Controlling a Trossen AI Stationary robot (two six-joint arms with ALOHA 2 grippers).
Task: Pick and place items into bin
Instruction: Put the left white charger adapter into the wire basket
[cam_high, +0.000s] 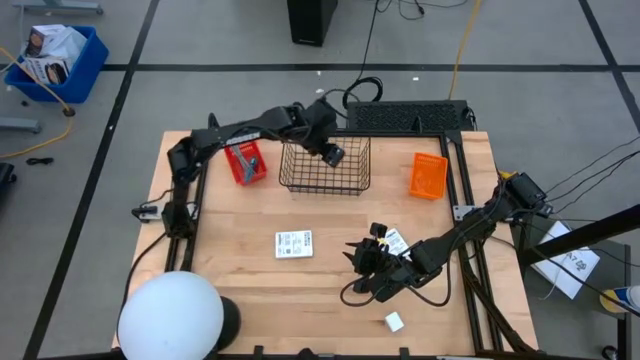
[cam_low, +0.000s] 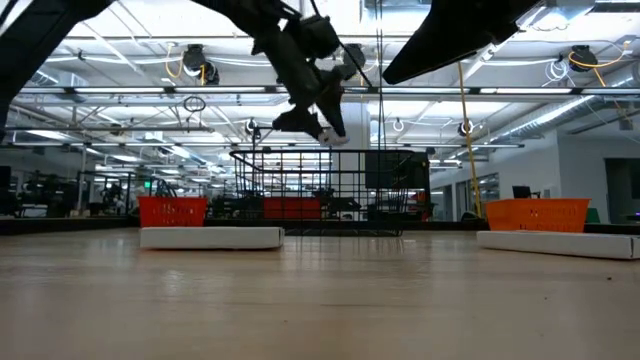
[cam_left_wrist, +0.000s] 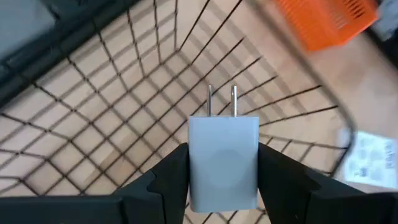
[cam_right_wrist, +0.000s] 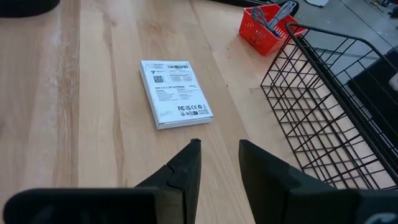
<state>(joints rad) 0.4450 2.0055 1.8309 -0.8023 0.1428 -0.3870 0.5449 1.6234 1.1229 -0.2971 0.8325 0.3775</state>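
Wooden planks make up the bench (cam_high: 250, 280), which fills the middle of the high view with grey floor around it. Nearest the lower edge of that view lies a small white cube (cam_high: 394, 321), alone at lower right. Just above it the right pincer (cam_high: 358, 262) hovers well clear of the bench, right of centre; its fingers (cam_right_wrist: 186, 163) stand a narrow way apart with nothing between them. A flat white packet (cam_high: 397, 241) lies just beside that arm, partly covered by it. To the left, near the centre of the frame, a second white printed packet (cam_high: 294, 244) lies flat on the wood; the right wrist view shows it (cam_right_wrist: 176, 94) ahead of the fingers.

Farther up stands the black wire bin (cam_high: 325, 166), with a red basket (cam_high: 246, 163) to its left holding a bundled grey cable, and an orange basket (cam_high: 429, 175) to its right. The left pincer (cam_high: 332, 152) hangs above the bin's upper part, closed on a white plug adapter (cam_left_wrist: 223, 162) whose two prongs point down into the wire mesh.
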